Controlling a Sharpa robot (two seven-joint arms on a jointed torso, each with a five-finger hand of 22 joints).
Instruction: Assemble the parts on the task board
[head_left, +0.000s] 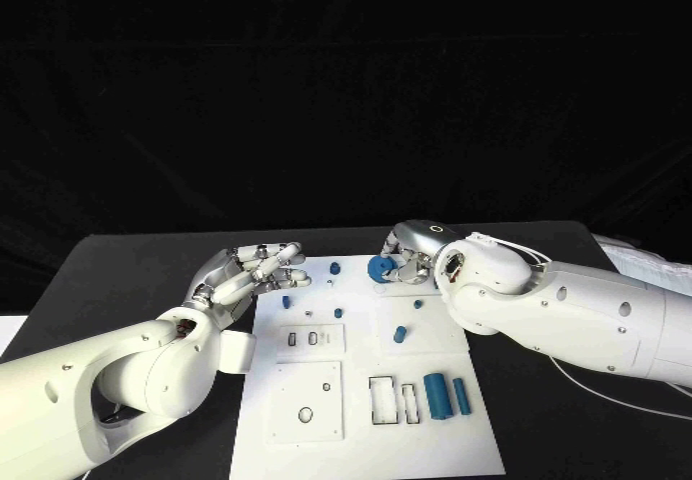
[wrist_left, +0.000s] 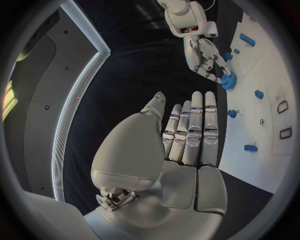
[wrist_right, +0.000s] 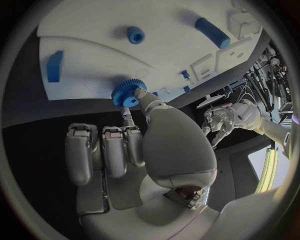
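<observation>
The white task board lies in the middle of the black table. My right hand is over the board's far edge and pinches a blue gear between thumb and a finger; the toothed gear sits at the board's rim in the right wrist view. My left hand hovers at the board's far left corner, fingers stretched out straight, holding nothing. The left wrist view also catches the right hand with the gear.
Small blue pegs stand on the board's far half. A blue cylinder and a blue bar lie near the right front beside rectangular slots. Black table shows on both sides.
</observation>
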